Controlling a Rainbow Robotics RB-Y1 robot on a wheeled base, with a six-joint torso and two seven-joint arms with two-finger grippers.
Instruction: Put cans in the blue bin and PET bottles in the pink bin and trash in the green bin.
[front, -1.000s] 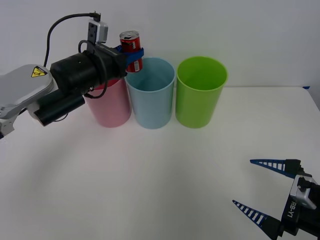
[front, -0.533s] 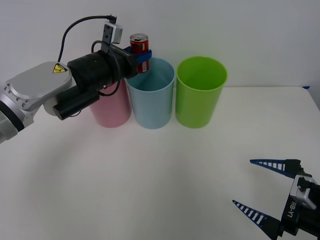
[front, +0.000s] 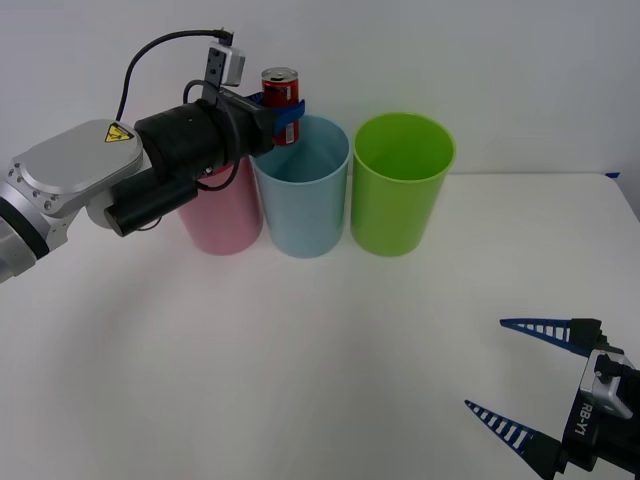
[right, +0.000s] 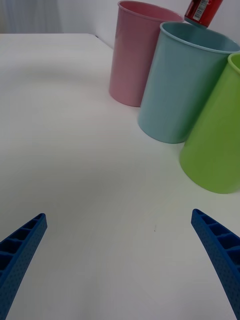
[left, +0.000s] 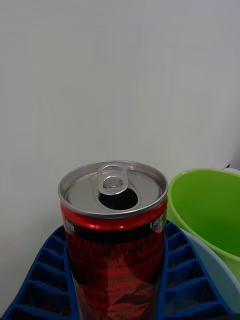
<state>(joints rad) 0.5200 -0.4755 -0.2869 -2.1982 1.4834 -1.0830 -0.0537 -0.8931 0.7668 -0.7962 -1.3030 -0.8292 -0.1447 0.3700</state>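
Observation:
My left gripper (front: 283, 108) is shut on a small red can (front: 280, 90) with a silver top, holding it upright in the air over the left rim of the blue bin (front: 301, 190). The left wrist view shows the can (left: 114, 235) squeezed between the blue fingers (left: 42, 280), with the green bin's (left: 207, 210) mouth beyond. The pink bin (front: 217, 215) stands left of the blue one, partly hidden by the left arm; the green bin (front: 402, 180) stands to the right. My right gripper (front: 535, 385) rests open near the table's front right corner, facing the bins (right: 185, 85).
The three bins stand in a tight row at the back of the white table (front: 300, 360), close to the wall. The table's right edge runs near the right gripper.
The left arm carried the can right and slightly down, from over the pink bin's edge to over the blue bin's left rim. The right arm stayed still.

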